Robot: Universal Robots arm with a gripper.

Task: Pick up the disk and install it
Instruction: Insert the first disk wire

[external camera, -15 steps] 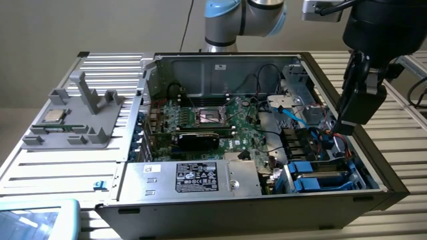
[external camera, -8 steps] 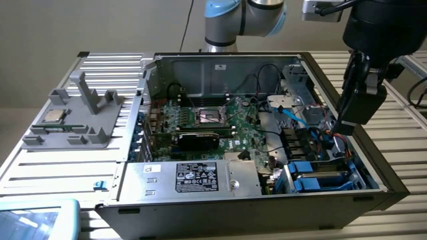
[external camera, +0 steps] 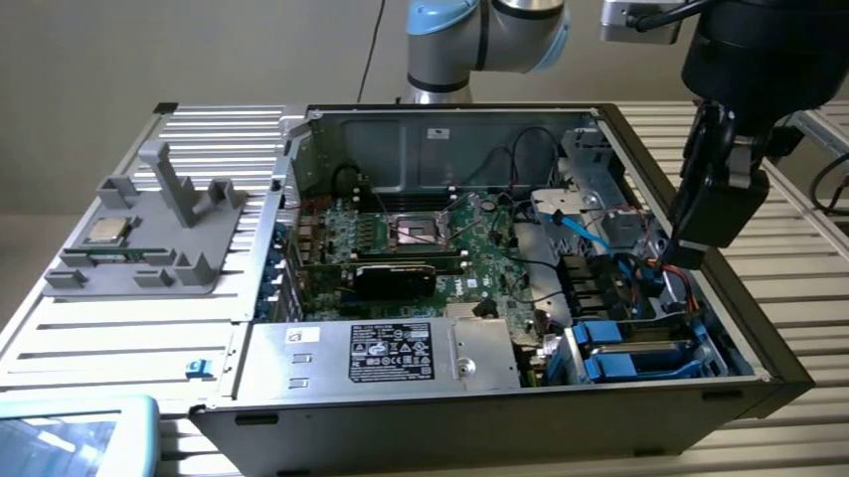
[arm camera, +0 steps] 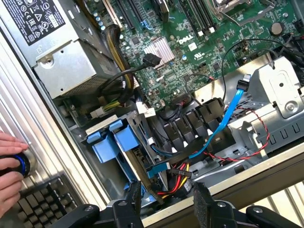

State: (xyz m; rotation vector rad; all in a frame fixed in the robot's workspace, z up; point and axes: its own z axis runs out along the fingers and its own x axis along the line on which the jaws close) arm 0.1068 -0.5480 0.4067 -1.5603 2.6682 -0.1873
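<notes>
The claw (arm camera: 168, 197) hangs released, empty, over the open computer case (external camera: 464, 427). The blue-railed disk (arm camera: 126, 140) sits in its bay below.

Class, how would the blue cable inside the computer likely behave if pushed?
Probably floppy: the blue cable sags in a loose curve. Likely light, being thin and flat. It might snag the red-black wires beside it.

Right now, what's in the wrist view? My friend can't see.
The open gripper hangs above an open computer case, over blue drive rails and a blue cable. Beyond lie the Dell motherboard and silver power supply; a person's hand holds a knob.
</notes>
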